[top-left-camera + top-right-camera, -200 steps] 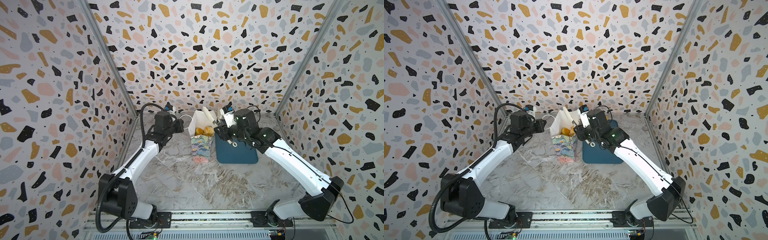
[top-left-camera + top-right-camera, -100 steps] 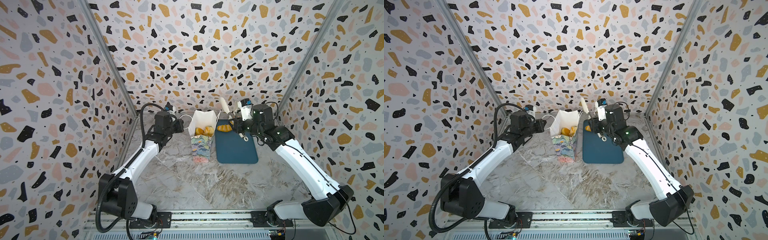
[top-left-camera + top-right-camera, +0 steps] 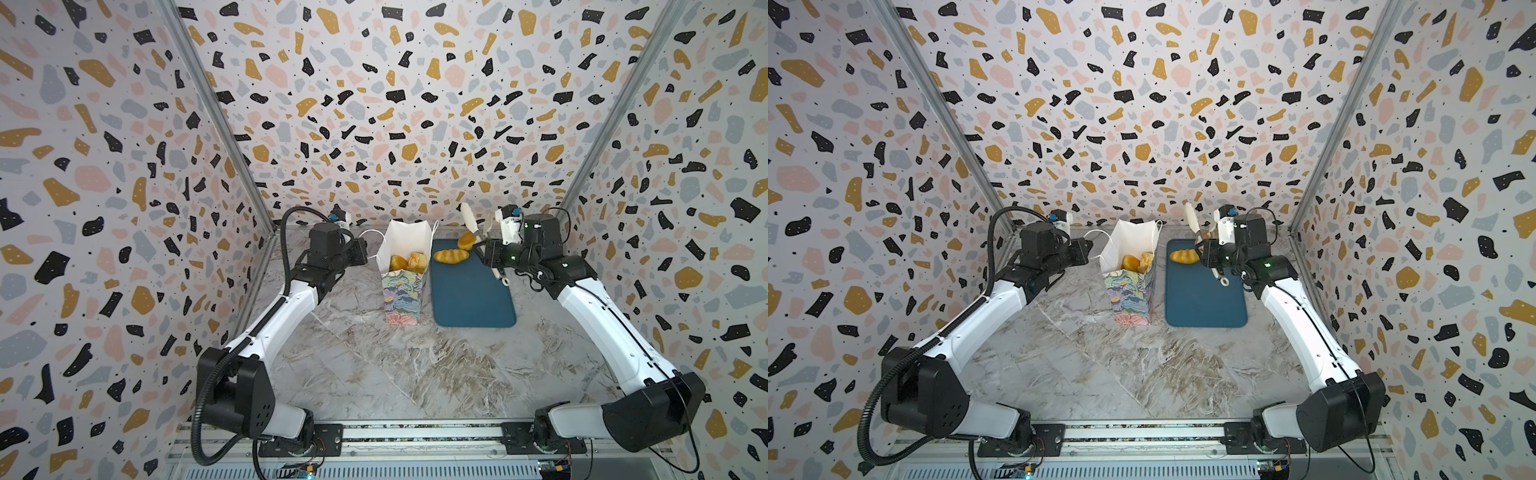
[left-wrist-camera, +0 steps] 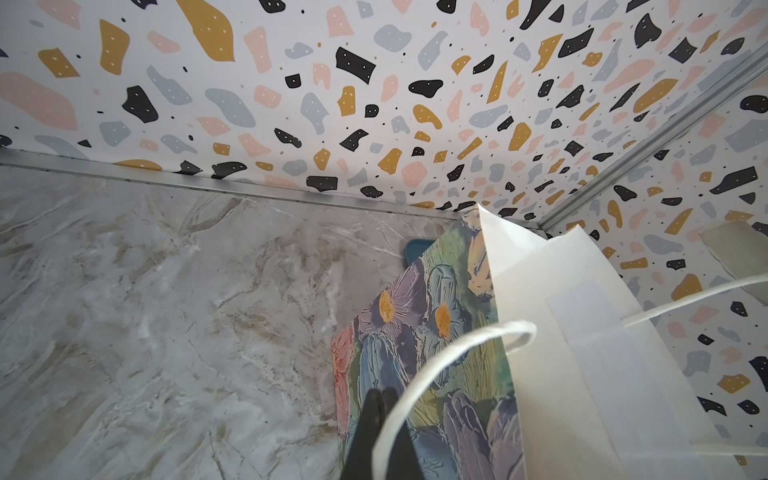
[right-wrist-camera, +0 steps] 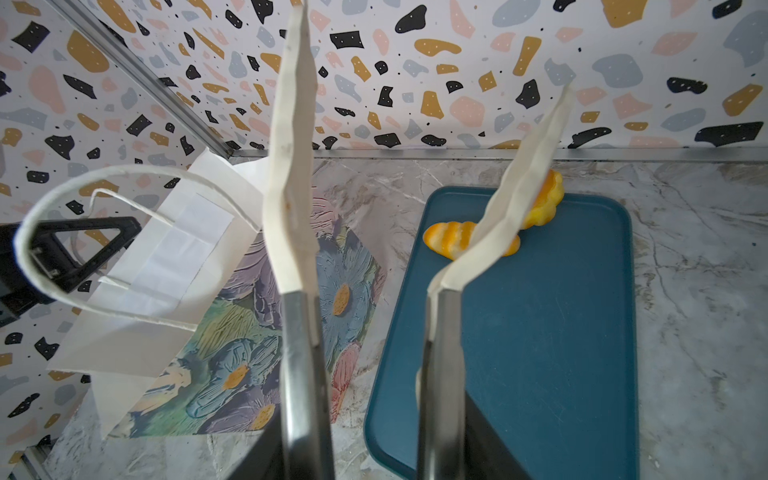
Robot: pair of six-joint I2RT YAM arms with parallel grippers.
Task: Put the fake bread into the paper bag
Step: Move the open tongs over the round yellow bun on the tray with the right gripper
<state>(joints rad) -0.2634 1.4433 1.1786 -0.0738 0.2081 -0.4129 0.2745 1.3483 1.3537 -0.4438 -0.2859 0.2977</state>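
Observation:
The flowered paper bag (image 3: 401,295) (image 3: 1131,299) stands upright and open left of the teal tray (image 3: 469,299). Two golden fake breads (image 3: 399,262) (image 3: 417,261) lie inside it. On the tray's far end lie a ridged loaf (image 3: 451,256) (image 5: 453,243) and a small bun (image 3: 466,240) (image 5: 544,203). My left gripper (image 3: 361,253) (image 4: 380,397) is shut on the bag's white cord handle (image 4: 457,345), at the bag's left side. My right gripper (image 3: 492,254) (image 5: 370,453) holds metal tongs (image 5: 299,353). Their white-wrapped tips (image 3: 468,217) stand apart with nothing between them, above the tray's far end.
The bag's second cord handle (image 3: 434,232) is at its right rim. The patterned back wall (image 3: 395,124) rises just behind the bag and tray, and side walls close in on both arms. Marble tabletop (image 3: 374,365) stretches toward the front rail.
My right arm has drawn back from over the bag's mouth to the right, and the tongs now stand over the tray's far end. The left arm has not moved.

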